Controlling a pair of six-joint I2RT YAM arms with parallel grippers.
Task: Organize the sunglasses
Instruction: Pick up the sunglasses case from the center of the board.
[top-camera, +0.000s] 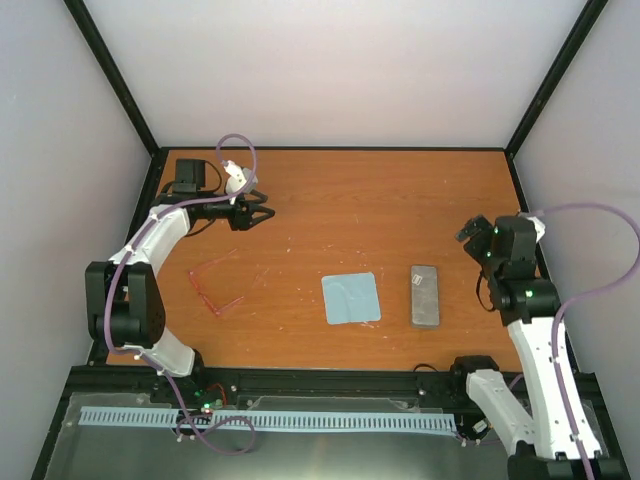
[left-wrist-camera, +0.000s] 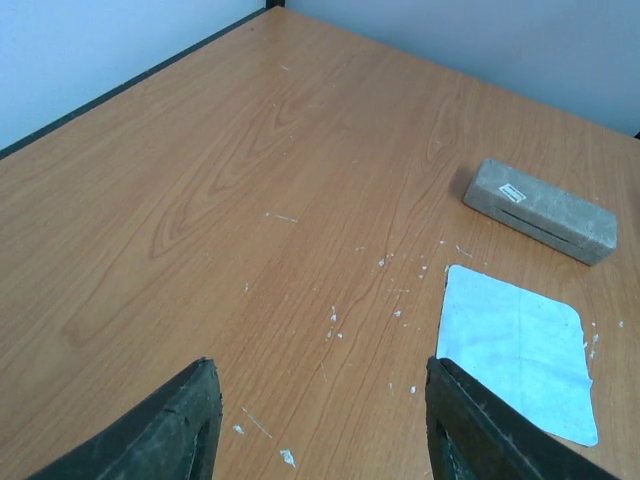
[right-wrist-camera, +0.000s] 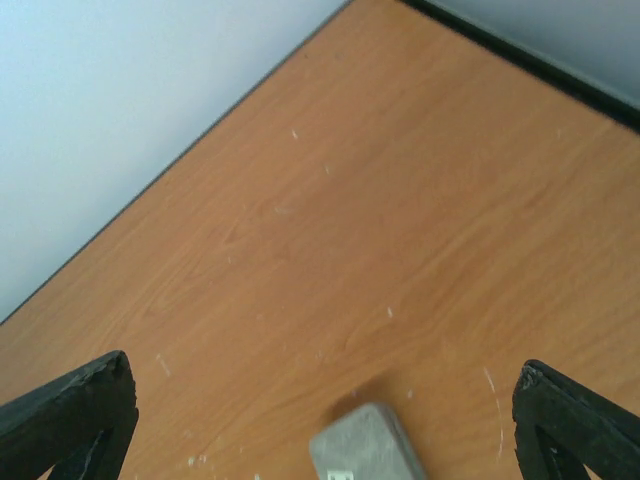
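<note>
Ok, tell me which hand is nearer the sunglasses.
Left. The left hand is just beyond the sunglasses, toward the far wall; the right hand is by the grey case.

Sunglasses (top-camera: 203, 292) lie left of the cloth (top-camera: 351, 298), case (top-camera: 425, 296) right of it.

No writing can be read anywhere. The only label is a small white sticker (left-wrist-camera: 511, 193) on top of the grey case (left-wrist-camera: 540, 212); it bears a short dark mark, too small and blurred to tell as letters or numbers.
</note>
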